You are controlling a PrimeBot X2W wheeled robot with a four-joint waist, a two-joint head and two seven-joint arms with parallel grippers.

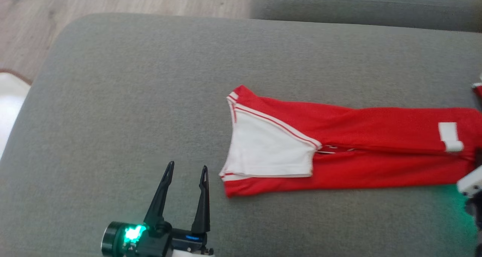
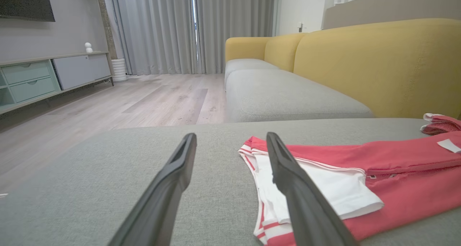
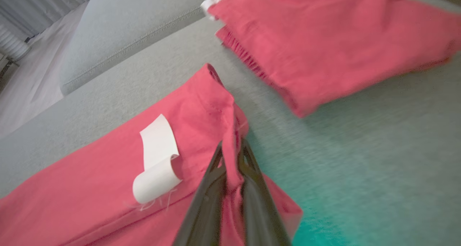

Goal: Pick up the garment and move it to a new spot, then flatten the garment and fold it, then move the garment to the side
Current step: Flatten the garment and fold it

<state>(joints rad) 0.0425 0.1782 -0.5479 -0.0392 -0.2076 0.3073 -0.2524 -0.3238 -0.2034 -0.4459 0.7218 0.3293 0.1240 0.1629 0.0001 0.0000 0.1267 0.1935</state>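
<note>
Looking down at the grey cushion (image 1: pixel 124 91), we see the red and white garment (image 1: pixel 339 148) lying flat on its right half and reaching the view's right edge. To the left, a wide stretch of cushion runs to the rounded edge, with wooden floor (image 1: pixel 113 1) beyond. Our left gripper (image 1: pixel 188 166) stands wide apart, just beside the garment's white part. Our right gripper (image 3: pixel 232 148) pinches a red fold near the white label (image 3: pixel 156 159).
</note>
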